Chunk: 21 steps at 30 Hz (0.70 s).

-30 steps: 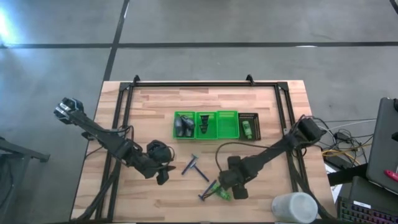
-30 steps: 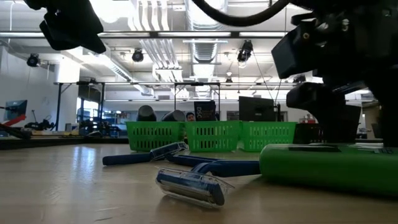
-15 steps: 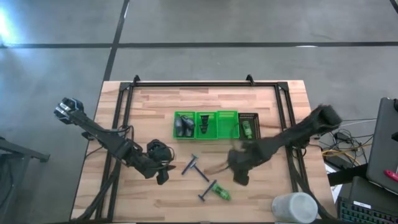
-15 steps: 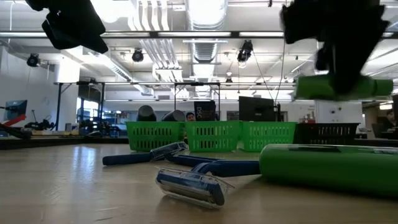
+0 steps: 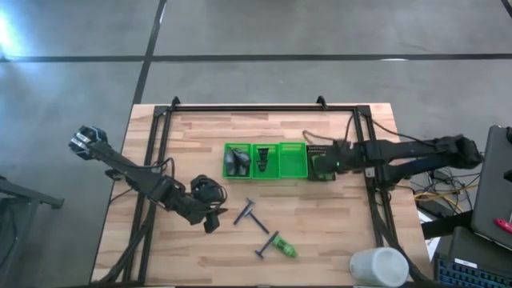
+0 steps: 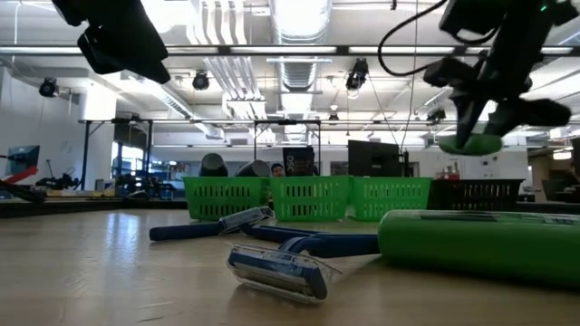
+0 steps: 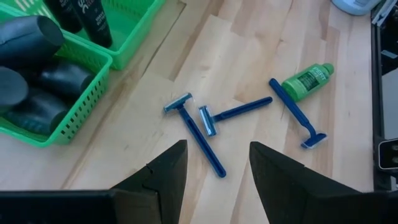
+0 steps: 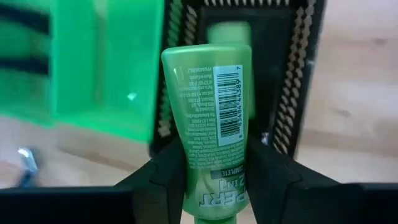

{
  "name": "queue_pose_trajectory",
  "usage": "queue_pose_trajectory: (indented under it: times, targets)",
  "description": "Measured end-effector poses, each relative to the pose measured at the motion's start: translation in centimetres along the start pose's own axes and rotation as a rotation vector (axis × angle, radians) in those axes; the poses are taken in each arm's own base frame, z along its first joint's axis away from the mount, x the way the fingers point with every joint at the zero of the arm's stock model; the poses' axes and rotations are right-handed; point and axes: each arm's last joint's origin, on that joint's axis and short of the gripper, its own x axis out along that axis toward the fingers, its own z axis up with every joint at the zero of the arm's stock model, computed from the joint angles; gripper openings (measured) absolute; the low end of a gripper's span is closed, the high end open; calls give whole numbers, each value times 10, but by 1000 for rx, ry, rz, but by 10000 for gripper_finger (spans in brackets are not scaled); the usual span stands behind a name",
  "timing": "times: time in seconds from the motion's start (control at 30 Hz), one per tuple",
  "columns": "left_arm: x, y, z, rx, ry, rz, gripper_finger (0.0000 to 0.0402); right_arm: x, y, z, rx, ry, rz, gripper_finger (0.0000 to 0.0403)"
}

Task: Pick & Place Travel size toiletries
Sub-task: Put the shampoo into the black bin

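Note:
My right gripper (image 5: pixel 322 164) is shut on a bright green mini bottle (image 8: pixel 208 118) above the small black slotted bin (image 5: pixel 322 152); the low view also shows this bottle (image 6: pixel 469 143) in the air. Another green bottle (image 8: pixel 228 34) lies in the bin. My left gripper (image 5: pixel 210 221) is open and empty over the table's near left. Three blue razors (image 7: pixel 196 134) (image 7: pixel 233 113) (image 7: pixel 297 112) and a green bottle (image 7: pixel 308 79) lie flat on the wood. Grey oval bottles (image 7: pixel 31 68) and dark tubes (image 7: pixel 87 18) lie in the green tray (image 5: pixel 293 174). My right gripper pinches the green bottle's narrow end (image 8: pixel 200 177) between its two fingers, one on each side. The fingers come from above, slanting in from the table's right side. The bottle's wide end (image 8: pixel 202 59) sticks out past the fingertips. The bottle is lifted clear, over the black bin.
A black rail frame (image 5: pixel 164 152) runs round the tabletop. A white cylinder (image 5: pixel 378 266) stands at the near right corner. Cables and a laptop (image 5: pixel 496 184) lie off the table's right edge. Bare wood lies between the tray and the razors.
My right gripper has risen from the near side of the table with a green bottle and carried it toward the far right, to above the black bin. One green bottle and the razors have stayed where they were.

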Motion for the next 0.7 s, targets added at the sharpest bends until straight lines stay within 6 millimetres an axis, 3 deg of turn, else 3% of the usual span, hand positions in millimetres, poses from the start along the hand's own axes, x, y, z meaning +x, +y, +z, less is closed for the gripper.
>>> queue_pose_trajectory:
  times: [0.17,0.43,0.6,0.7]
  targets:
    - [0,1,-1,7,14,10,179,13,-5,24,28,1,-29,150]
    - [2,5,0,4,18,27,179,31,0,33,-36,88,-119,240]
    - [2,5,1,0,17,29,179,8,22,34,-140,-14,-49,290]
    - [2,5,1,16,17,29,179,-16,46,23,-324,-19,74,311]
